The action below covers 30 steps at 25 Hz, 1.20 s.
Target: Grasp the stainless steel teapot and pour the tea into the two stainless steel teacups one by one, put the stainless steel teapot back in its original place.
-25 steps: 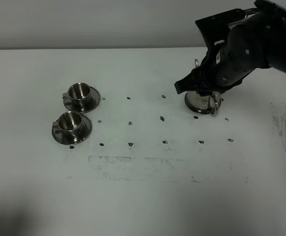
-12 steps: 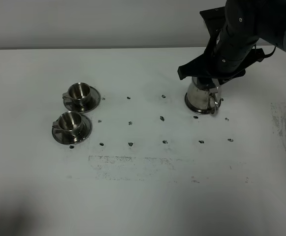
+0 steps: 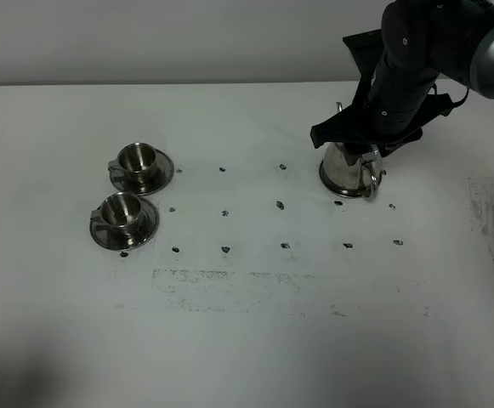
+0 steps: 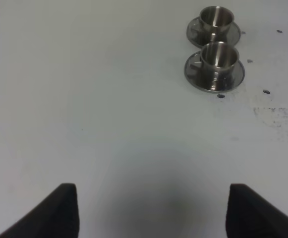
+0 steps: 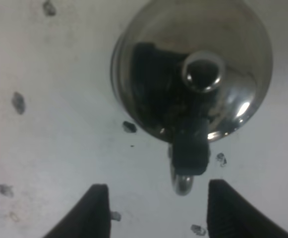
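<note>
The teapot [image 3: 340, 172] stands upright on the white tabletop [image 3: 59, 323] at about 2 o'clock in the high view. Its upper part is hidden there behind the right arm. Its loop handle [image 3: 371, 181] sticks out toward 5 o'clock.

The right claw [image 5: 158, 208] hangs directly above the pot, pointing down. In the wrist view its two dark fingers [image 5: 96, 210] stand wide apart with only bare tabletop between them, so it is spread open and grips nothing. The same view looks down on the domed lid with its round lid knob [image 5: 203, 73]. The handle's end lies just short of the gap between the fingers, and I cannot tell if anything touches.

The two cups sit well apart from the pot, at about 9 o'clock on the tabletop. The far teacup [image 3: 136, 158] rests on its saucer [image 3: 163, 170]. The near teacup [image 3: 121, 211] sits on its own saucer just beside it, at roughly 7 o'clock from the first. Both cup handles point toward 8 o'clock. Whether either cup holds tea cannot be made out.

The left claw [image 4: 153, 210] hovers over bare tabletop, fingers wide apart and empty, with both cups ahead of it.

Small dark spots [image 3: 279, 205] dot the surface between cups and pot, and a scuffed patch [image 3: 225, 285] lies toward 6 o'clock.
</note>
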Available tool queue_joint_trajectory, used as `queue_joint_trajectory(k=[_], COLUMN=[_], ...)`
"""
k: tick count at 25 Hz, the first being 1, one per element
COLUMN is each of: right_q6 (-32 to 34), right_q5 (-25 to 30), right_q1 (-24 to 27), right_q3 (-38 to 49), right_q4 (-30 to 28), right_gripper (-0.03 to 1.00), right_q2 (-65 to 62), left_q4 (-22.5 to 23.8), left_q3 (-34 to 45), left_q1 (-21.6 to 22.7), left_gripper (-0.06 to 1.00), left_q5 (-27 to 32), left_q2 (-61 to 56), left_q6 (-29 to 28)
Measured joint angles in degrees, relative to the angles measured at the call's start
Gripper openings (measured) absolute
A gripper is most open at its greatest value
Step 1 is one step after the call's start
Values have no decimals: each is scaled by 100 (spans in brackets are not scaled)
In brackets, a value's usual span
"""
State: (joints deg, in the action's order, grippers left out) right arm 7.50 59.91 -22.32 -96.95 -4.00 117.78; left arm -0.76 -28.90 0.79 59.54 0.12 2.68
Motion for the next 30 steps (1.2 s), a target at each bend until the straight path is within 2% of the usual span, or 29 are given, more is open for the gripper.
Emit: queue_joint_trajectory(k=[30], right_q6=[-492], right_q5=[-185], right_q1=[275], right_q3=[-163], right_q4=[-2], right_gripper=[46], right_q2=[627], left_q4=[0], left_q3=[0], left_q1=[0], left_gripper=[61], left_q5=[0], left_q2=[0], left_q6=[0])
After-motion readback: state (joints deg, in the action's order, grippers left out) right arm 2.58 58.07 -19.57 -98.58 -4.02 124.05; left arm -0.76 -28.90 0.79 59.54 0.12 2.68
